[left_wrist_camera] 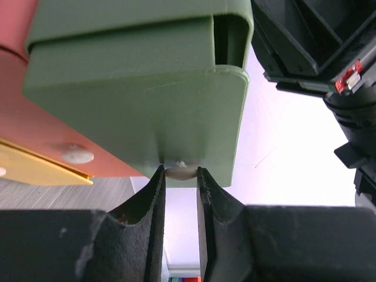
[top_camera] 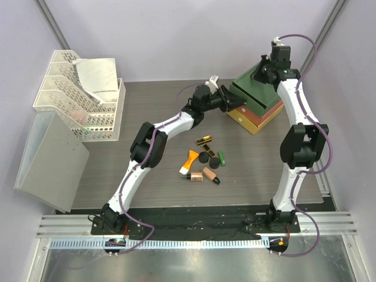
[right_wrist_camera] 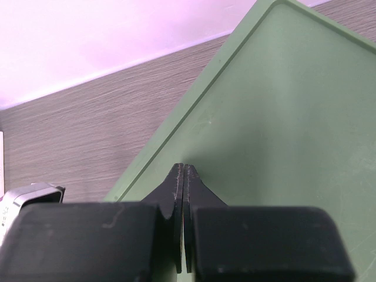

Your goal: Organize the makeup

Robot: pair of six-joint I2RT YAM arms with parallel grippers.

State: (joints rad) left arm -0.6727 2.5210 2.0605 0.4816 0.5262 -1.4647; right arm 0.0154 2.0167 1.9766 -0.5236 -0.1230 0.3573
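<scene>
The makeup lies loose mid-table: an orange tube, a peach bottle, black-gold sticks, two black compacts and a green tube. Behind it stands the stacked drawer box. My left gripper is shut on the white knob of the green top drawer, whose front stands slightly out from its housing. The orange drawer and the yellow drawer sit below. My right gripper is shut, its tips down on the box's green top.
White mesh racks holding a paper stand at the back left, with a grey panel in front of them. The right arm's wrist hangs close beside the green drawer.
</scene>
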